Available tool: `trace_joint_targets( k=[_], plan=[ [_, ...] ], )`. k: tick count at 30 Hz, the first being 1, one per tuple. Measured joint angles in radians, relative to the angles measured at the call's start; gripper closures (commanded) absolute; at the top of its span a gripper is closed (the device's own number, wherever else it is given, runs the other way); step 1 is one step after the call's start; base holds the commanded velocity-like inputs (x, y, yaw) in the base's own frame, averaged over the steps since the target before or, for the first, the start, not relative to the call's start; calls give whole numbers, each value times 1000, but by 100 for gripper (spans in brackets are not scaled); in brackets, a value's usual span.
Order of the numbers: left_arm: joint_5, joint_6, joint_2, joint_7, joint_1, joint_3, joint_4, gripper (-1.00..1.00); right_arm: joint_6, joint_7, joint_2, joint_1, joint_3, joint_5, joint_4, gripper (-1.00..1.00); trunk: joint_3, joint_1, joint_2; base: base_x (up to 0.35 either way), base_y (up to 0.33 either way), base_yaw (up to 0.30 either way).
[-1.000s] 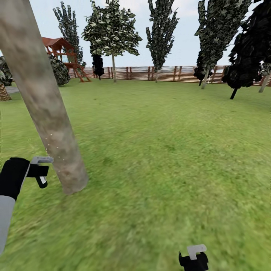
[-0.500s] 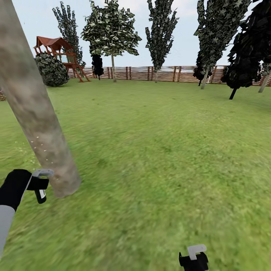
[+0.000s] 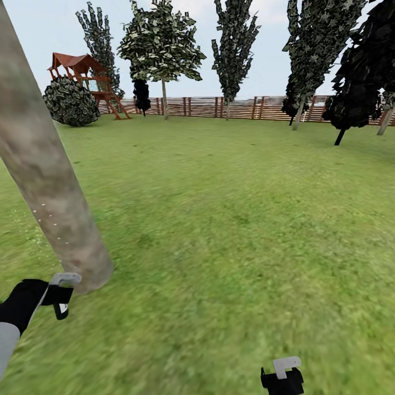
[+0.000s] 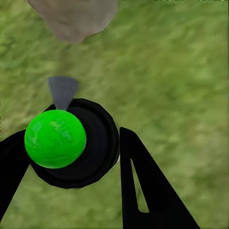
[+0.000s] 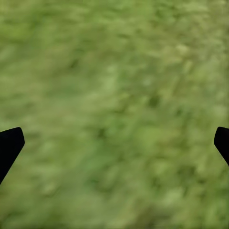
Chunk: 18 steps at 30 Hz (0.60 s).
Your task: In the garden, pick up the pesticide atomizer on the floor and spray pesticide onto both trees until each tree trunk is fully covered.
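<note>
Left gripper (image 4: 71, 152): black tapered fingers (image 4: 143, 191) closed against either side of the pesticide atomizer (image 4: 71, 143), gripping it. Seen along the fingers, the atomizer is a round black body with a glossy bright-green spherical cap and a small grey wedge-shaped nozzle projecting toward the base of the tree trunk (image 4: 74, 16). In the head view the left gripper (image 3: 57, 299) sits low at the left, black wrist with grey forearm sleeve, just beside the foot of the trunk; a pale grey bracket caps the wrist. The atomizer itself is not resolved in that view.

Right gripper (image 5: 114, 143): only two black fingertip corners visible at the frame's opposite edges, spread wide, nothing between them but blurred grass. In the head view the right gripper (image 3: 282, 376) is at the lower edge, black with a pale grey bracket.

Tree trunk (image 3: 46, 164): thick, smooth, branchless column, mottled grey-brown, leaning; a sparse scatter of pale specks on its lower portion.

Floor (image 3: 236, 230): soft, blurry green lawn, patchy tones.

Background: brown horizontal-slat fence (image 3: 241, 107), tall dark-leaved trees, round shrub (image 3: 71, 101), red-roofed wooden play tower (image 3: 88, 74).
</note>
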<state>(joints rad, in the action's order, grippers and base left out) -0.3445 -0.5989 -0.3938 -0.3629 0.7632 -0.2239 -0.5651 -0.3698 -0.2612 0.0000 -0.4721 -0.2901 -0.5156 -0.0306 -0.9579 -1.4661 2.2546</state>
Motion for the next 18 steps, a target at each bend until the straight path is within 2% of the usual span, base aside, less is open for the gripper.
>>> trace_joint_targets(
  k=[2,6,14,18],
  plan=[
    [15,104,0,47,0,-60,84,100,0,0,0,0,0,0,0,-100,0,0,0,0,0,0],
    [22,221,-2,67,0,-108,172,100,0,0,0,0,0,-1,0,-100,0,0,0,0,0,0],
    [25,246,7,76,0,-119,183,100,-1,0,0,0,0,-1,0,-100,0,0,0,0,0,3],
    [28,248,12,77,0,-118,179,100,-1,0,0,0,0,-2,0,-100,-1,0,0,0,0,178]
  ],
)
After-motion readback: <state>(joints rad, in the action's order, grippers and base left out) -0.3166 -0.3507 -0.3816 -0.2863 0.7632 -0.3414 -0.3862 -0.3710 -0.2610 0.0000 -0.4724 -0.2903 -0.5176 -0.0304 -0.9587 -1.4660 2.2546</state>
